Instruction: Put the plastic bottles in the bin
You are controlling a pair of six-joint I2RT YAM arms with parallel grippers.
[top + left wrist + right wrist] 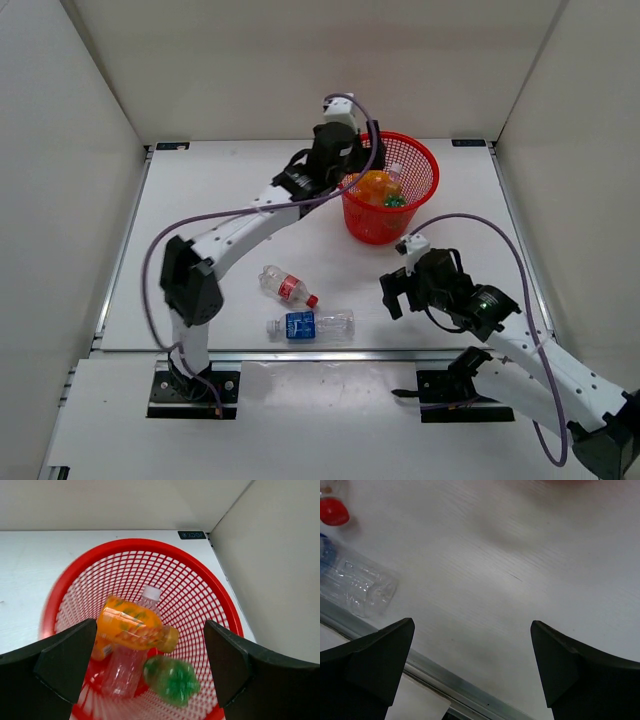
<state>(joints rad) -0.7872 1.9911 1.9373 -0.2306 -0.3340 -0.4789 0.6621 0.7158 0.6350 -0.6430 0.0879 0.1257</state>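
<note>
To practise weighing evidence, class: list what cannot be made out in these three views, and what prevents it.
Left wrist: left pincer fingers cover the bin's lower sides, so its bottle count is uncertain.
Left wrist: green bottle is blurred.
Right wrist: blue-label bottle and red-cap bottle are cut off at the left edge.
Top view: left arm covers part of the bin's rim.

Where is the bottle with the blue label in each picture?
Top external: the blue-label bottle lies flat, low in the middle of the picture.
Left wrist: not in it; this view looks into the bin.
Right wrist: its clear end shows at the left edge.
Shared landmark: the red cap beside it.
</note>
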